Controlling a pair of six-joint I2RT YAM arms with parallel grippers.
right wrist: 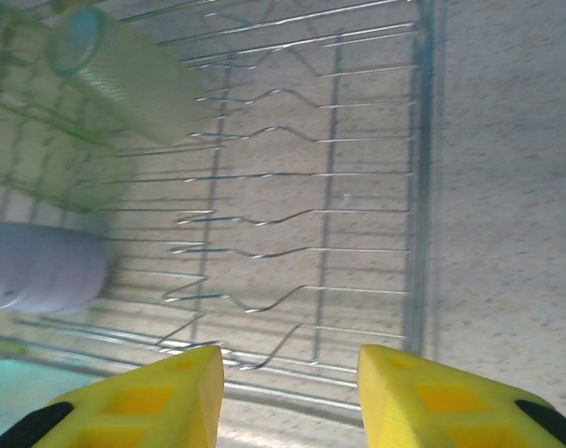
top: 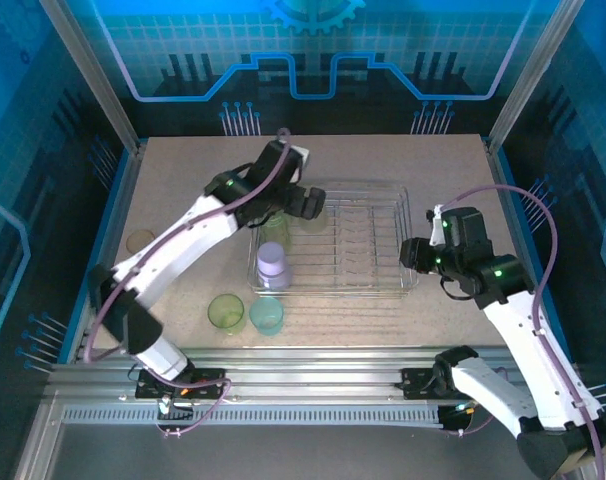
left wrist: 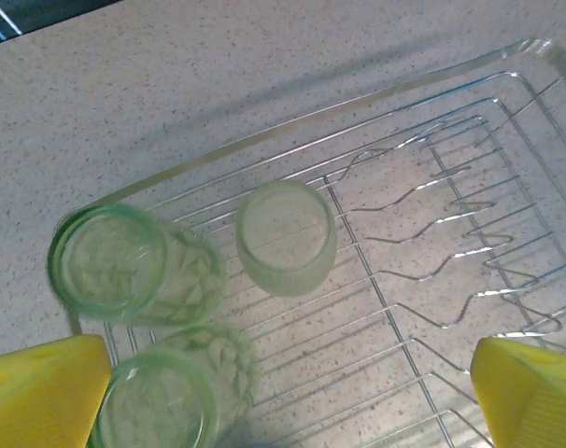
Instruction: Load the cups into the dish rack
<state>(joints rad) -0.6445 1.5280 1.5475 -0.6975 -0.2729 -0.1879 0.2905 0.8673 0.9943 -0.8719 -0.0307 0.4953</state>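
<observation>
Now the left pincer hangs wide open over three green cups in the dish rack; the right pincer, half-open and empty, hovers by its right edge.

I've got the dish rack mid-table, between my two arms. Inside it, three cups cluster in the far-left corner, and another cup sits in the near-left corner. My left gripper hangs over that far-left cluster, while my right gripper is at the rack's right rim. In front of the rack, on the table, a pair of cups stands side by side. A lone cup sits well off left, near the table edge.
</observation>
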